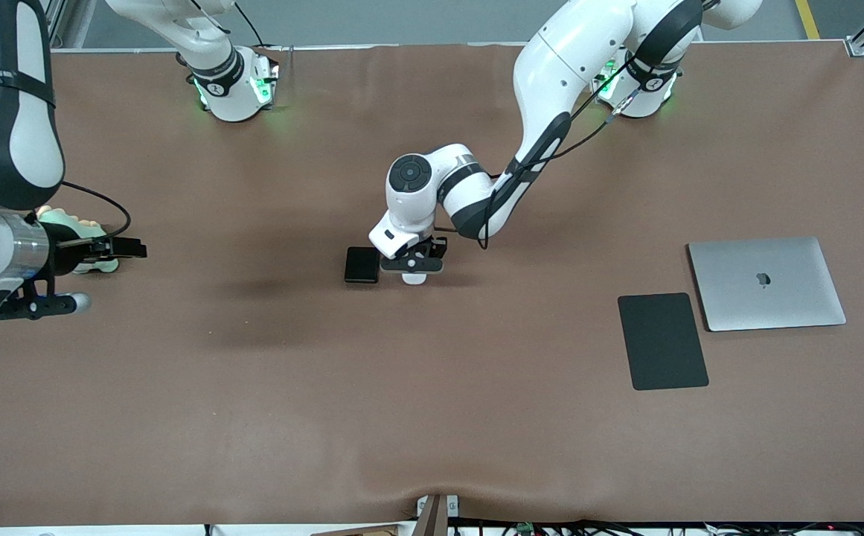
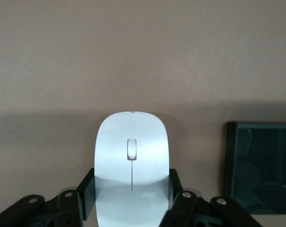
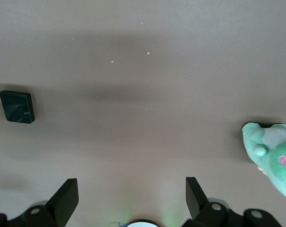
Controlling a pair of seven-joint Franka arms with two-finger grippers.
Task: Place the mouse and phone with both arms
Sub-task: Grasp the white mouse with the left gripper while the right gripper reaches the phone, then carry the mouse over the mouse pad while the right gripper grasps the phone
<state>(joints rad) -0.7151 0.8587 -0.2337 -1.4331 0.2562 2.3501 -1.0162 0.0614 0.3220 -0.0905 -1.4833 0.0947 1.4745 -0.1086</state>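
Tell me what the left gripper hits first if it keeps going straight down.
The table top: the left gripper points down with its fingers either side of the mouse. They are gripping it. The phone lies beside it.

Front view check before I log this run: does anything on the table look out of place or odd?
One thing: a green plush toy lies at the right arm's end of the table, under the right gripper, unlike the desk items. The mouse and phone sit square.

closed laptop [image 1: 766, 283], mouse pad [image 1: 662, 341], green plush toy [image 3: 273, 156]
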